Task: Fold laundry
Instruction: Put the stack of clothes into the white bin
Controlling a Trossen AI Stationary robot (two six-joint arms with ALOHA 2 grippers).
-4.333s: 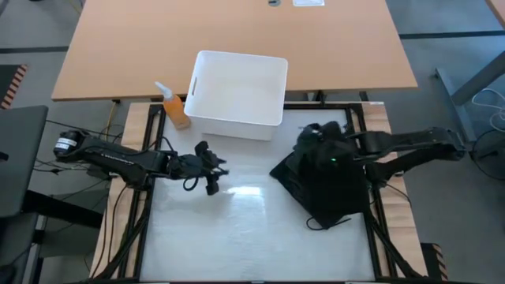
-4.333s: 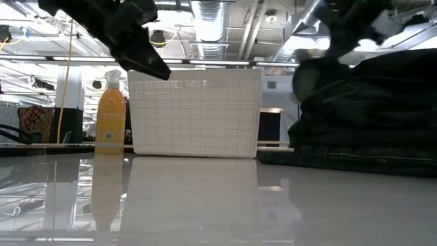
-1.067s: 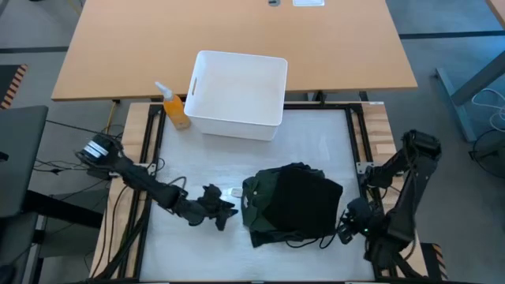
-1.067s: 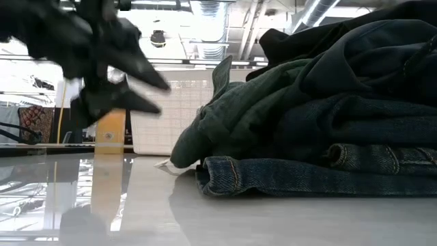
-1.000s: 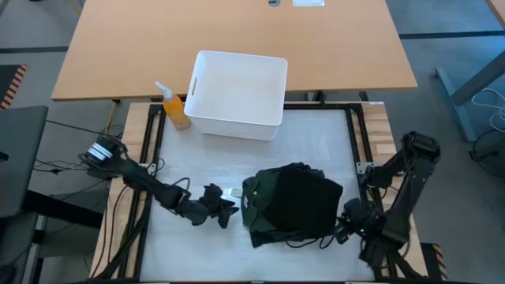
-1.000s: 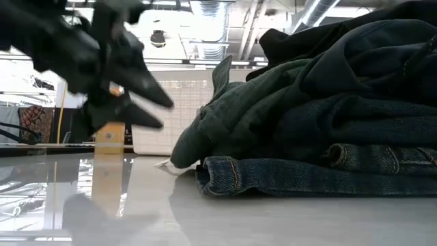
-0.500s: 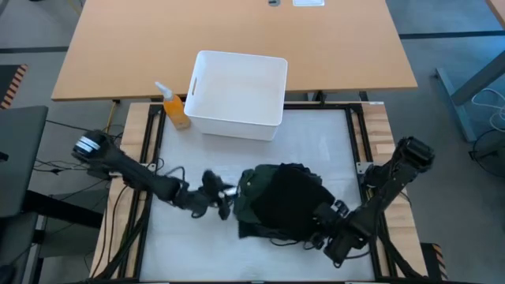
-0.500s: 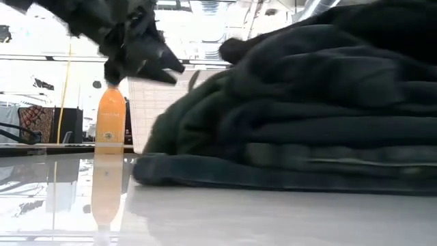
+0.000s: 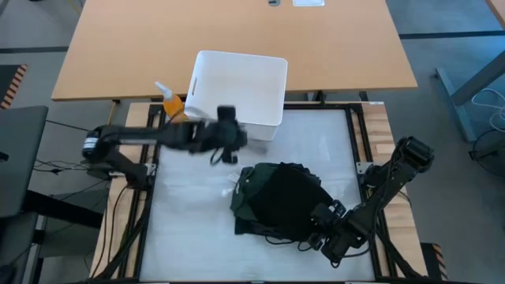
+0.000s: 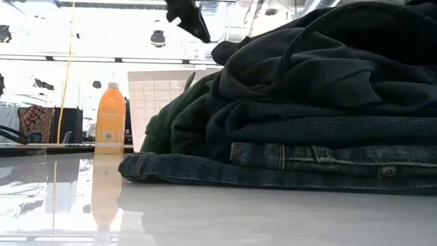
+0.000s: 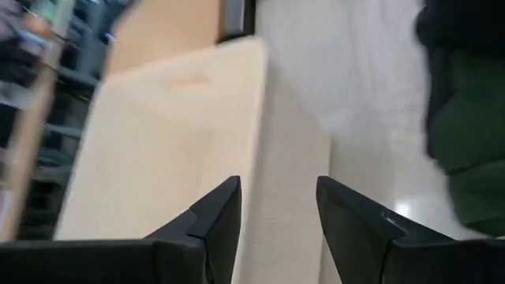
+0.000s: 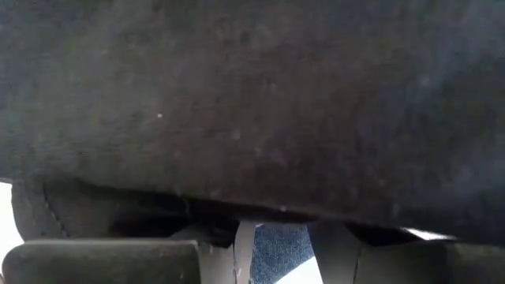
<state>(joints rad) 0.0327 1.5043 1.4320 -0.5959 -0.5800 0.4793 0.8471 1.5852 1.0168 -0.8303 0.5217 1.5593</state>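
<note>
Right tool [image 9: 322,237] presses against the laundry [image 9: 278,197] pile's near edge.

my white glossy counter [image 9: 197,237] sits in a dark frame, with bare wood strips [image 9: 131,126] down its sides. beyond it stands a large light-wood table [image 9: 118,47] on a grey floor [image 9: 442,20], and cables [image 9: 485,106] trail at the far right. looking level across the counter, i see a bright hall behind: silver ceiling ducts [image 10: 235,17], white beams, a round lamp [image 10: 158,37], a yellow line [image 10: 69,41] hanging down, and dark clutter [image 10: 41,123] low at the left.
</note>
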